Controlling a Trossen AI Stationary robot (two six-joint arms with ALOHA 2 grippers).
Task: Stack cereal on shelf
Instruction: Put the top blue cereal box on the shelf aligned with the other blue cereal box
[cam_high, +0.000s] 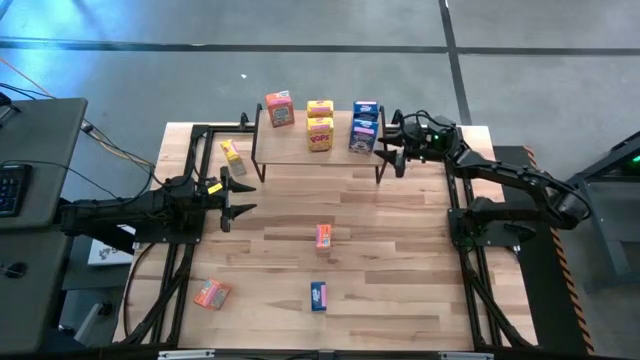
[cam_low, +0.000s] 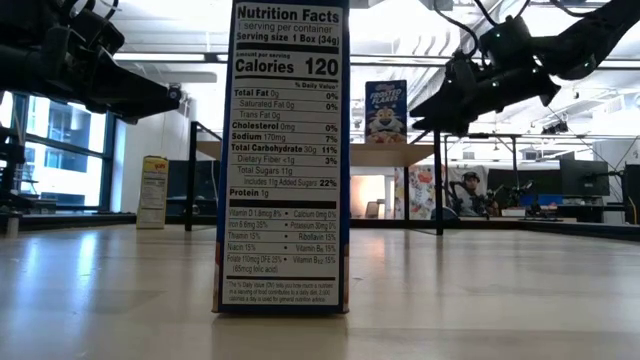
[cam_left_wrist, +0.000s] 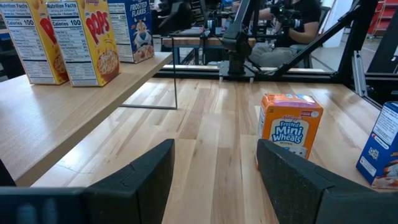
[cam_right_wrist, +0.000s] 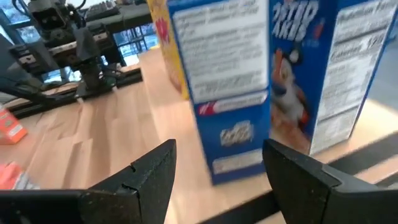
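The cereal comes in small upright cardboard boxes: orange-red Frosted Mini Wheats, yellow Pops and blue Frosted Flakes. Five stand on the shelf (cam_high: 300, 150), a light wooden top on thin black legs at the table's far edge: one orange-red box (cam_high: 279, 108), two yellow boxes (cam_high: 320, 125) one behind the other, and two blue boxes (cam_high: 364, 127) likewise. On the tabletop (cam_high: 400, 260) are a third yellow box (cam_high: 232, 155) beside the shelf's left end, an orange-red box (cam_high: 324, 235) mid-table, a blue box (cam_high: 318, 295) nearer the front, and an orange-red box lying flat (cam_high: 211, 293) at front left. The low view alone shows a nutrition panel (cam_low: 282, 150) filling its centre. The right gripper (cam_high: 385, 143), fingers spread with nothing between them, sits just beside the shelf's right end, facing the blue boxes. The left gripper (cam_high: 240, 197), likewise spread and empty, hovers over the table's left side.
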